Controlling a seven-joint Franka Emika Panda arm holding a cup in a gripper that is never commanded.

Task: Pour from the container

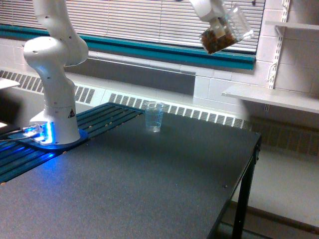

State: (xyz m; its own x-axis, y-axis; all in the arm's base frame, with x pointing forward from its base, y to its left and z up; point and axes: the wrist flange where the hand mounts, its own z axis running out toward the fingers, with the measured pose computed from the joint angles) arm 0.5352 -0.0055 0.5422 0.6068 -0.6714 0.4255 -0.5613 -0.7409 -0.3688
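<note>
High at the top of the exterior view, my gripper (215, 21) is shut on the container (223, 34), a small clear plastic cup tilted to the side with brown granular bits lying in its lower end. It hangs well above the table and to the exterior view's right of a taller ribbed clear plastic cup (154, 116), which stands upright and looks empty near the table's far edge. The arm above my gripper's fingers is cut off by the frame's top.
The arm's white base (54, 99) stands at the exterior view's left on a blue-lit mount. The dark table (149, 184) ends in an edge at the right. White shelves (271, 97) and a window with blinds lie behind.
</note>
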